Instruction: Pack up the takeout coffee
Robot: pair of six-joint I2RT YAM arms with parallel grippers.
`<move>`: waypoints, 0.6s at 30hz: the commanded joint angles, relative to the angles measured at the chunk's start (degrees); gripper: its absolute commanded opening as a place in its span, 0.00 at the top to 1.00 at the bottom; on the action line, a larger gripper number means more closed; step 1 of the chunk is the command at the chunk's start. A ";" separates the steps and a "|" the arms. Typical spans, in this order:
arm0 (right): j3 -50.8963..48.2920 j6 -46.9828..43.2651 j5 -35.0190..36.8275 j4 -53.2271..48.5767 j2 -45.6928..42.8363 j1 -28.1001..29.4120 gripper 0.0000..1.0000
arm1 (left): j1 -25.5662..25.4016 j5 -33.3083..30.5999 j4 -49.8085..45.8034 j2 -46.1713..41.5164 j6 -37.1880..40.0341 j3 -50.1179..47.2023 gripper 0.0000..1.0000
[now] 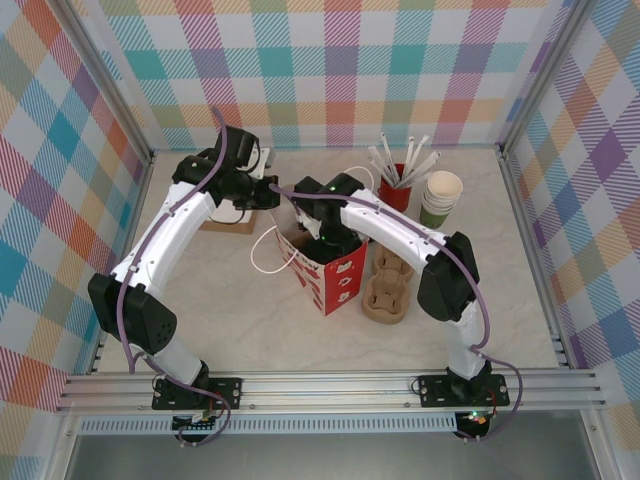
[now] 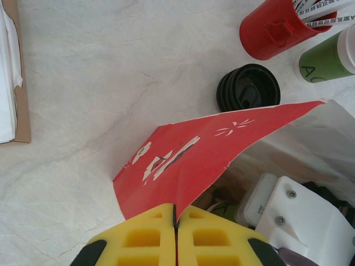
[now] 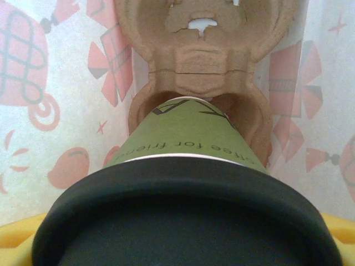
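The takeout coffee (image 3: 188,145), a green paper cup with a black lid, stands low inside the red paper bag (image 1: 336,282). Its base rests in a socket of a brown pulp cup carrier (image 3: 205,50). My right gripper (image 3: 180,237) reaches down into the bag and is shut on the cup just under the lid, its yellow fingers (image 3: 15,239) showing at both sides. My left gripper (image 2: 176,215) is shut on the bag's top edge (image 2: 194,160) and holds the mouth wide. In the top view the left gripper (image 1: 277,190) sits at the bag's far left corner.
A stack of loose black lids (image 2: 248,88) lies just beyond the bag. Behind it stand a red holder of stirrers (image 1: 397,186) and a stack of lidless green cups (image 1: 440,200). A second pulp carrier (image 1: 388,286) lies right of the bag. A brown napkin tray (image 2: 15,77) sits far left.
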 commanded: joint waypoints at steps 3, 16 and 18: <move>-2.38 -0.02 -1.16 1.27 1.85 -0.28 0.21 | -0.70 0.36 -0.11 0.77 -0.12 0.20 0.94; -5.55 -0.19 -1.43 3.50 2.59 -0.68 0.21 | -0.70 0.35 -0.24 0.61 -0.08 0.29 0.94; -5.36 -0.22 -1.37 3.49 2.42 -0.66 0.21 | -0.70 0.27 -0.24 0.68 -0.13 0.28 0.94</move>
